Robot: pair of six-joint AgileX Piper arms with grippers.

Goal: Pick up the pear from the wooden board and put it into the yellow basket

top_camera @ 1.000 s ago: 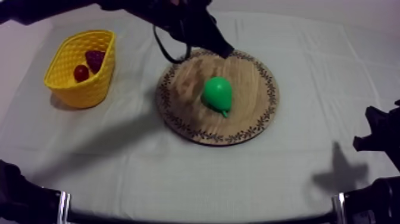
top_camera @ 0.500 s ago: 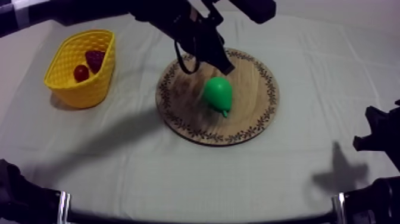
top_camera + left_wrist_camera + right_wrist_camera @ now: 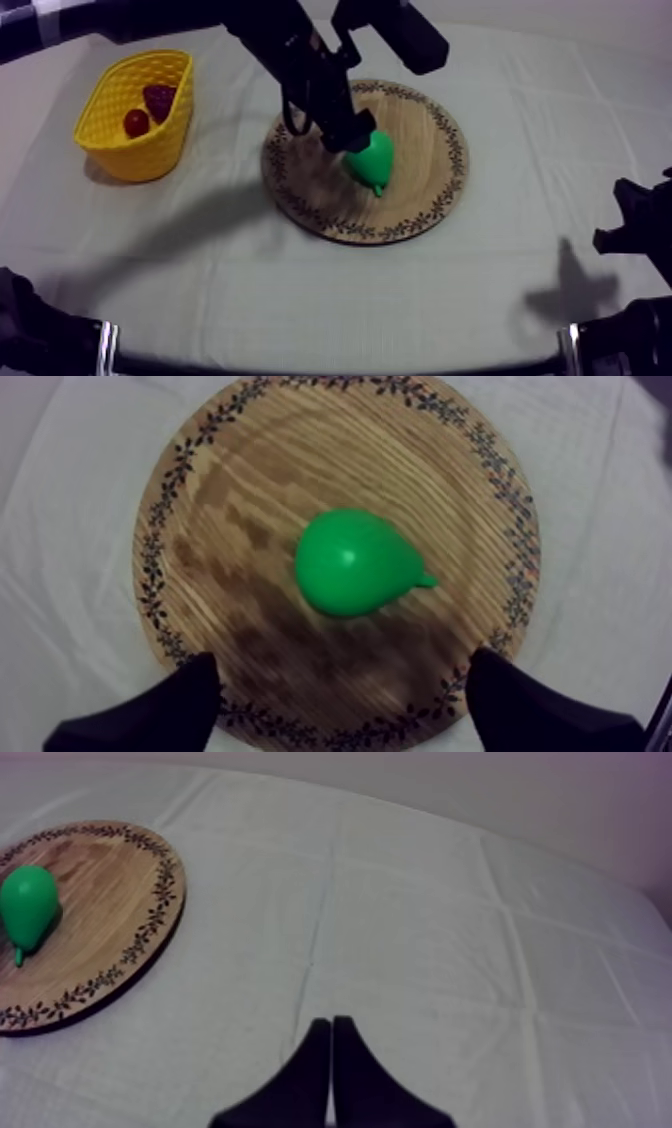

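Note:
A green pear (image 3: 371, 160) lies on its side in the middle of the round wooden board (image 3: 425, 150). My left gripper (image 3: 352, 130) hangs just above the pear's far left side. In the left wrist view its fingers (image 3: 180, 701) stand wide apart, so the left gripper (image 3: 342, 666) is open, with the pear (image 3: 350, 563) on the board (image 3: 250, 486) just beyond them. The yellow basket (image 3: 120, 150) stands at the far left. My right gripper (image 3: 331, 1024) is shut on nothing, low at the table's right side (image 3: 635, 225). From there the pear (image 3: 27, 899) shows on the board (image 3: 105, 902).
Inside the basket lie a small red fruit (image 3: 136, 122) and a dark bunch of grapes (image 3: 158, 98). Bare cloth (image 3: 300, 290) stretches between board, basket and the front edge.
My left gripper has come down from the board's far rim to the pear, and its fingers have gone from shut to wide open. The pear and my right arm have stayed put.

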